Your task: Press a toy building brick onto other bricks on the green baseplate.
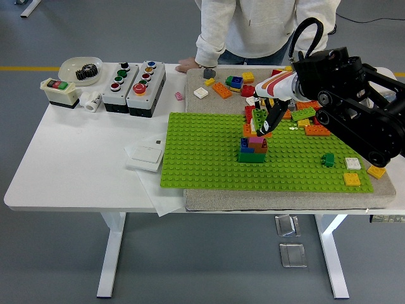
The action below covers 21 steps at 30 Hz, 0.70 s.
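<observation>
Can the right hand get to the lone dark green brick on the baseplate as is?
Probably not yet: the right hand is shut on a green brick over the stack. The dark green brick itself sits unobstructed.

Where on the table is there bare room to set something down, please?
The white table is bare at its near left, in front of the button boxes. The green baseplate's left half is free too. It is crowded behind the brick stack, around the right hand.

A white table (69, 164) on white legs (112, 253) stands on a grey floor (50, 253). A yellow floor line (28, 68) runs beyond the tabletop's far left corner.
</observation>
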Each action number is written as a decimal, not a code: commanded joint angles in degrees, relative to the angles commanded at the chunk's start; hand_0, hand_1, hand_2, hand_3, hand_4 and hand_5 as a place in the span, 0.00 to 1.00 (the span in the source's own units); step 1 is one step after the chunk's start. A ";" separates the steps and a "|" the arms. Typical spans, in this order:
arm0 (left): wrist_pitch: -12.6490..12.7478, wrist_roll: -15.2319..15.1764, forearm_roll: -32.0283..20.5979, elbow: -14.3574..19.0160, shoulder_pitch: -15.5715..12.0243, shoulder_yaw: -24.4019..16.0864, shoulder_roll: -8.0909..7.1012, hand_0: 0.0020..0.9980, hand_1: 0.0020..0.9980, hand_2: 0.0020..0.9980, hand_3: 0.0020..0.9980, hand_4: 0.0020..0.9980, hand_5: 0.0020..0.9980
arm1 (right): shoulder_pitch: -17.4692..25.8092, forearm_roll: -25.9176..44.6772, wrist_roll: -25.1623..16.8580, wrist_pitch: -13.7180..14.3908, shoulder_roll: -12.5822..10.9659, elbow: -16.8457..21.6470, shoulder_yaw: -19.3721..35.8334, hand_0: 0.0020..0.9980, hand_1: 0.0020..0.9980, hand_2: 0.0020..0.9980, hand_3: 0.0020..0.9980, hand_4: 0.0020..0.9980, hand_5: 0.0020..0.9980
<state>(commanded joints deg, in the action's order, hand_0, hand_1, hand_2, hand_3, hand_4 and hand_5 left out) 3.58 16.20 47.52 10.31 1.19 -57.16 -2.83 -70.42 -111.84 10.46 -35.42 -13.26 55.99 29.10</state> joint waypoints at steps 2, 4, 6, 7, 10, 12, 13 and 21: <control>0.01 0.01 0.13 0.00 -0.01 -0.09 0.00 0.87 0.85 0.85 0.64 0.73 0.64 | -0.01 -0.05 -0.03 0.01 0.04 0.10 -0.02 0.42 0.47 0.55 0.50 0.72 0.46; 0.00 -0.01 0.13 0.00 0.01 -0.09 0.00 0.87 0.85 0.85 0.64 0.73 0.64 | -0.08 -0.06 -0.04 0.02 0.09 0.13 -0.06 0.42 0.47 0.55 0.50 0.72 0.46; 0.00 -0.03 0.20 0.00 0.08 -0.13 -0.01 0.87 0.85 0.85 0.64 0.73 0.64 | -0.17 -0.05 -0.05 0.03 0.13 0.16 -0.09 0.42 0.47 0.55 0.50 0.72 0.46; 0.00 -0.04 0.20 0.00 0.10 -0.15 -0.01 0.87 0.85 0.85 0.64 0.73 0.64 | -0.19 -0.06 -0.07 0.04 0.13 0.18 -0.10 0.42 0.47 0.55 0.50 0.72 0.46; 0.00 -0.05 0.23 0.00 0.19 -0.17 -0.01 0.87 0.85 0.85 0.64 0.73 0.64 | -0.30 -0.07 -0.08 0.05 0.15 0.17 -0.15 0.42 0.47 0.55 0.50 0.72 0.46; 0.00 -0.07 0.17 0.00 0.21 -0.14 -0.02 0.87 0.85 0.85 0.64 0.73 0.64 | -0.33 -0.07 -0.07 0.05 0.15 0.16 -0.16 0.42 0.47 0.55 0.50 0.72 0.46; 0.00 -0.07 0.16 0.00 0.24 -0.12 -0.03 0.87 0.85 0.85 0.64 0.73 0.64 | -0.35 -0.09 -0.08 0.06 0.16 0.16 -0.17 0.42 0.47 0.55 0.50 0.72 0.46; 0.04 -0.13 -0.10 0.00 0.44 0.03 -0.09 0.87 0.85 0.85 0.64 0.73 0.64 | -0.58 -0.32 -0.16 0.14 0.41 -0.20 -0.49 0.42 0.47 0.55 0.50 0.72 0.46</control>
<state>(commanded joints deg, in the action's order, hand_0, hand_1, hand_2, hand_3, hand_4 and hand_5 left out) 3.62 16.07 47.41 10.31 1.63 -57.13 -2.92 -71.00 -112.16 10.31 -35.28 -12.85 55.80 28.60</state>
